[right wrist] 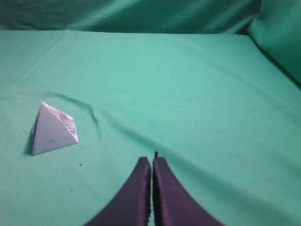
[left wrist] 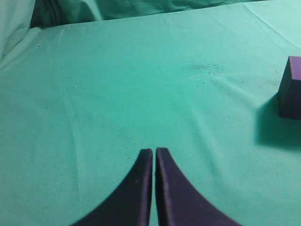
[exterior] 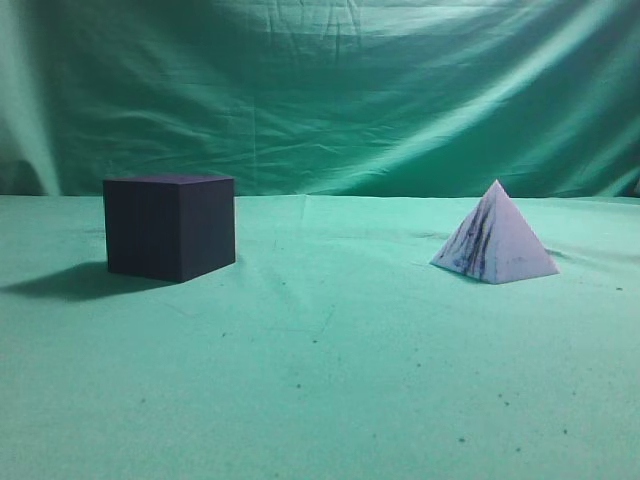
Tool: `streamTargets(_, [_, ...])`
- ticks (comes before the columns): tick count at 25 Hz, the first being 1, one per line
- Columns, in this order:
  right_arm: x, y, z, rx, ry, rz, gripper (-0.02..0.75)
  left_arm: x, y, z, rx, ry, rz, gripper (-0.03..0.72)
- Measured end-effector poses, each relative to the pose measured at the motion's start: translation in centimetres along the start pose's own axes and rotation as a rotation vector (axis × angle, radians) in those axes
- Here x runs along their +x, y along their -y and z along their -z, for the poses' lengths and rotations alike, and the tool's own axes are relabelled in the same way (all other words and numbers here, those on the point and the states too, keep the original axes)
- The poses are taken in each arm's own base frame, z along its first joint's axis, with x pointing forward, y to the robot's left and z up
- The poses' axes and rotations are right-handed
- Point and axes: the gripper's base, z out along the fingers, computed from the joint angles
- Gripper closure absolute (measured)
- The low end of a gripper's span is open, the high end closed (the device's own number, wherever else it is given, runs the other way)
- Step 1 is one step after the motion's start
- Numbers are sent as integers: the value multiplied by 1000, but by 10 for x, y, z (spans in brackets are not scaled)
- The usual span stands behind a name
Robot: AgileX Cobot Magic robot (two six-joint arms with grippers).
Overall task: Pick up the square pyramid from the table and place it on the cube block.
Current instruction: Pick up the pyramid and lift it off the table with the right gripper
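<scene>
The dark navy cube block (exterior: 169, 227) stands on the green table (exterior: 320, 370) at the left of the exterior view. Part of it shows at the right edge of the left wrist view (left wrist: 290, 88). The white square pyramid (exterior: 494, 238), with dark streaks on one face, sits upright on the table at the right. It also shows at the left of the right wrist view (right wrist: 51, 128). My left gripper (left wrist: 154, 150) is shut and empty, left of the cube. My right gripper (right wrist: 152, 160) is shut and empty, to the right of the pyramid. Neither gripper appears in the exterior view.
Wrinkled green cloth covers the table and hangs as a backdrop (exterior: 320, 90) behind it. A cloth fold (right wrist: 89, 113) runs close to the pyramid. Small dark specks dot the cloth near the front.
</scene>
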Motion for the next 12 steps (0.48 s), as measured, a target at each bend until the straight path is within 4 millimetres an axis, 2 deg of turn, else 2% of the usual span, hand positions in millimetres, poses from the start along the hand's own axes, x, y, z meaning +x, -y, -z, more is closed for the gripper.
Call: streamTargets(12, [0, 0, 0, 0, 0, 0, 738, 0, 0, 0, 0, 0, 0, 688])
